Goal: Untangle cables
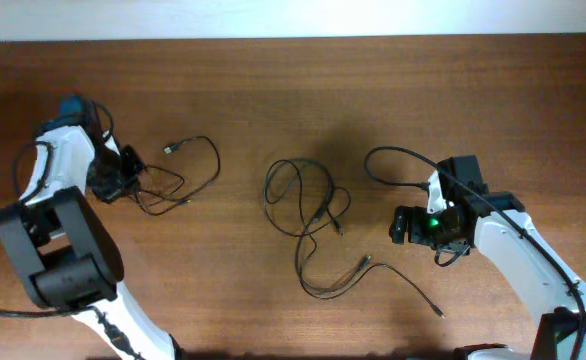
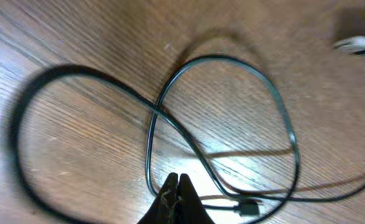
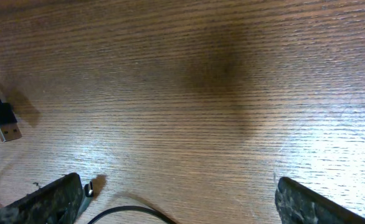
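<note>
Thin black cables lie in two groups. One small looped cable (image 1: 172, 149) lies at the left, and a larger tangle of loops (image 1: 316, 216) lies mid-table, with a tail running to a plug (image 1: 437, 312) at the front right. My left gripper (image 1: 130, 175) is shut at the left edge of the small cable. In the left wrist view its jaws (image 2: 177, 184) are closed with nothing visibly between them, just behind crossing loops (image 2: 156, 112) and a dark plug (image 2: 250, 208). My right gripper (image 1: 395, 226) is wide open (image 3: 179, 200) above the wood, with a cable end (image 3: 132, 213) and a small plug (image 3: 89, 188) by its left finger.
A USB plug (image 3: 5, 126) lies at the left of the right wrist view. A silver plug (image 2: 357, 43) shows at the top right of the left wrist view. The right arm's own thick cable (image 1: 393, 155) arcs over the wooden table (image 1: 273, 90). The pale wall edge runs along the back.
</note>
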Controlling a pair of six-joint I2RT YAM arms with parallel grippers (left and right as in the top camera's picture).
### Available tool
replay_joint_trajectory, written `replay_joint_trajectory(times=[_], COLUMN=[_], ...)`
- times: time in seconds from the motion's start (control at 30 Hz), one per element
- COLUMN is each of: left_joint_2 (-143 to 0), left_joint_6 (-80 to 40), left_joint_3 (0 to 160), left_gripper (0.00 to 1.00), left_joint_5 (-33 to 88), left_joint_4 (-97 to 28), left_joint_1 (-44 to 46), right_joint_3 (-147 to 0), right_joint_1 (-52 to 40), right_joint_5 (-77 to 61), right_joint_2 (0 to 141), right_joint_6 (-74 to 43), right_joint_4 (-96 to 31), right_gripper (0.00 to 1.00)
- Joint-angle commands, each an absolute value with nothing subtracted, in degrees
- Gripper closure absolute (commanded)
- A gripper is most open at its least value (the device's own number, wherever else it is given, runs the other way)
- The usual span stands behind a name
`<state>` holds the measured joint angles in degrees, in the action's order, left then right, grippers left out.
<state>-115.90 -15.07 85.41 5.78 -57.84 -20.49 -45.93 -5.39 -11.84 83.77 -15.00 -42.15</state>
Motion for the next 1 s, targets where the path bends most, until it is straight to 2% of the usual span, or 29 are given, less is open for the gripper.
replay_joint_trajectory(times=[0.0, 0.1, 0.17, 0.27, 0.3, 0.33, 0.5, 0.63, 0.83, 0.97], left_joint_2=[-113.6, -105.0, -98.8, -95.0, -95.2, -95.7, -97.7, -102.7, -112.1, -116.0], left_joint_6=[-16.6, -16.7, -16.6, -16.6, -16.6, -16.6, -16.9, -24.9, -26.6, -27.6], left_joint_3=[86.9, 91.7, 92.1, 92.1, 92.0, 91.8, 91.8, 91.8, 91.8, 91.8], left_gripper=[1.00, 0.99, 0.88, 0.51, 0.45, 0.43, 0.41, 0.41, 0.40, 0.43], left_joint_5=[13.9, 21.9, 21.5, 21.2, 21.2, 21.3, 21.2, 16.7, 16.7, 16.7], left_joint_4=[-57.5, -57.5, -57.8, -62.2, -63.4, -64.0, -62.4, -60.4, -56.6, -52.1], left_joint_1=[-20.8, -20.1, -18.3, -13.4, -11.2, -8.1, 3.7, 13.0, 20.0, 20.4], right_joint_3=[-45.6, -45.6, -45.6, -45.6, -45.6, -45.6, -45.6, -45.6, -45.6, -45.6], right_joint_1=[-5.2, -5.2, -5.2, -5.2, -5.2, -5.2, -5.2, -5.2, -5.2, -5.2], right_joint_5=[-11.3, -11.3, -11.3, -11.3, -11.3, -11.3, -11.3, -11.3, -11.3, -11.3], right_joint_2=[84.0, 84.0, 84.0, 84.0, 84.0, 84.0, 84.0, 84.0, 84.0, 84.0], right_joint_6=[-15.0, -15.0, -15.0, -15.0, -15.0, -15.0, -15.0, -15.0, -15.0, -15.0], right_joint_4=[-42.2, -42.1, -42.2, -42.2, -42.2, -42.2, -42.2, -42.2, -42.2, -42.2], right_gripper=[0.01, 0.02, 0.02, 0.01, 0.01, 0.02, 0.02, 0.01, 0.02, 0.01])
